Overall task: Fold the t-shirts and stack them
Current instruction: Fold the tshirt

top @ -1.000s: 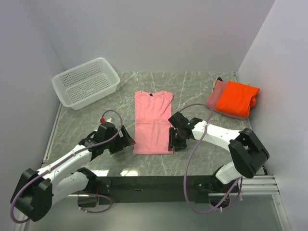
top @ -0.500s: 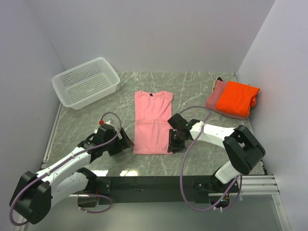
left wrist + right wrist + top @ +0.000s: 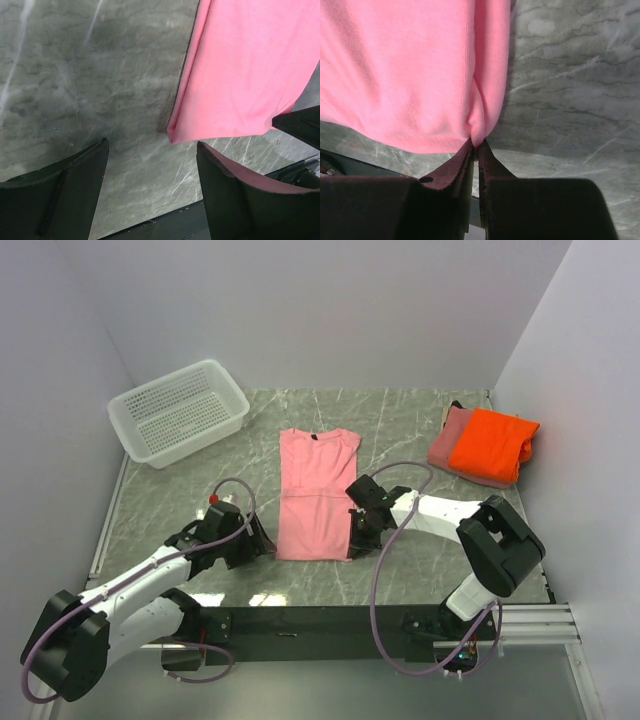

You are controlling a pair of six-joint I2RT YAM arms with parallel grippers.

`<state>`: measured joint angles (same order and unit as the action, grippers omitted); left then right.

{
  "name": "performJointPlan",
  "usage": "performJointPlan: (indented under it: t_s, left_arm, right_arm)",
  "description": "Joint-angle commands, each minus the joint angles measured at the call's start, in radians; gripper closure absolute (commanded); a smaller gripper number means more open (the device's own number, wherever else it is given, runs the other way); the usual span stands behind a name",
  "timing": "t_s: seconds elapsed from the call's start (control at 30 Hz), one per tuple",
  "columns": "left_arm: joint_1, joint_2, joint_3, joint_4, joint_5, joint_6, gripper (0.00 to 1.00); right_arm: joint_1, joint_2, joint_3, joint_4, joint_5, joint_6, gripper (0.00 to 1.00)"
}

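The light pink t-shirt (image 3: 315, 495) lies flat mid-table, folded lengthwise into a long strip, collar at the far end. My right gripper (image 3: 354, 543) is shut on its near right hem corner, pinching a pucker of pink cloth (image 3: 481, 120). My left gripper (image 3: 262, 543) is open, low over the marble just left of the near left hem corner (image 3: 172, 135), not touching it. The bright orange t-shirt (image 3: 490, 445) lies folded on top of the dusty rose t-shirt (image 3: 448, 445) at the far right.
A white perforated basket (image 3: 178, 412) stands at the far left. The dark front rail (image 3: 300, 620) runs along the table's near edge, close below both grippers. Walls enclose the table on the left, back and right.
My right gripper has shut on the shirt's near right corner. My left gripper has shifted slightly nearer the near left corner.
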<state>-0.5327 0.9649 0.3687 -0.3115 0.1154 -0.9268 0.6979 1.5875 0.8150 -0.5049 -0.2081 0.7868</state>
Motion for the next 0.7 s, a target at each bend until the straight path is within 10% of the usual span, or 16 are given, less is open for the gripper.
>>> performJointPlan:
  t_s: [0.0, 0.67]
  left_arm:
    - [-0.029, 0.037, 0.033, 0.008, -0.031, 0.022, 0.23]
    - [-0.179, 0.267, 0.110, -0.057, -0.158, -0.067, 0.50]
  right_arm:
    - [0.017, 0.065, -0.020, -0.024, 0.070, -0.026, 0.89]
    - [0.018, 0.075, -0.013, -0.038, 0.076, -0.034, 0.93]
